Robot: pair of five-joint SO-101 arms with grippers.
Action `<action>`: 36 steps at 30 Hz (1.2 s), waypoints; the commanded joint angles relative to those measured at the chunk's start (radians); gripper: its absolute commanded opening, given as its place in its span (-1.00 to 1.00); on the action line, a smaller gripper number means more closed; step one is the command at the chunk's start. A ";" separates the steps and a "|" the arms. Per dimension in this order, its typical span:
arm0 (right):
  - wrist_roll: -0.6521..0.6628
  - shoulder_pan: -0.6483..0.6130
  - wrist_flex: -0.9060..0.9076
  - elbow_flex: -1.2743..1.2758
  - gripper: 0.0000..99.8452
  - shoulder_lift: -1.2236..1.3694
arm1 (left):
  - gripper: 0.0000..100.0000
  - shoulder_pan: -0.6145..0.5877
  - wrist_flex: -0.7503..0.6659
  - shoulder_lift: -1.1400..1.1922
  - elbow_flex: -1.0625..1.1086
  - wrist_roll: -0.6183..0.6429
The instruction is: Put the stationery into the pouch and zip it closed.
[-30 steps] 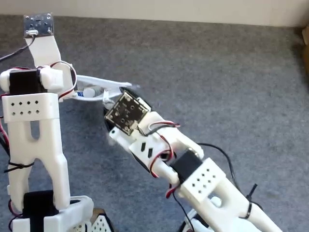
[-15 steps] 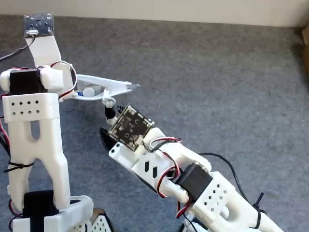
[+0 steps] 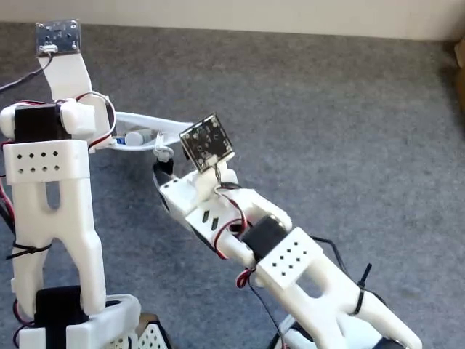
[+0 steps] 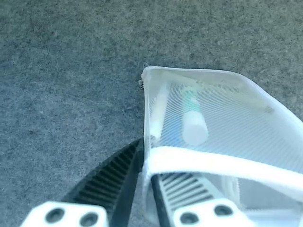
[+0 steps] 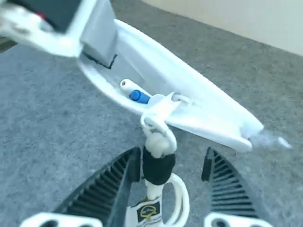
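The pouch (image 4: 222,111), stationery (image 4: 192,120) inside, is pinched at one end by my left gripper (image 4: 147,165). My right gripper (image 5: 171,155) has returned beside the pouch, jaws spread around its zipper pull (image 5: 158,165). Zipping remains, I judge.

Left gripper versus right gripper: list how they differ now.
The left gripper has its jaws shut on the pouch; the right gripper has its jaws open. The left gripper holds the pouch; the right gripper holds nothing, though the zip pull sits between its jaws. Both are at the pouch.
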 commanded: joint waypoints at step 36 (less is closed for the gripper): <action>0.425 0.104 0.510 -0.013 -0.99 -0.272 | -0.66 0.016 -0.009 0.004 -0.067 0.003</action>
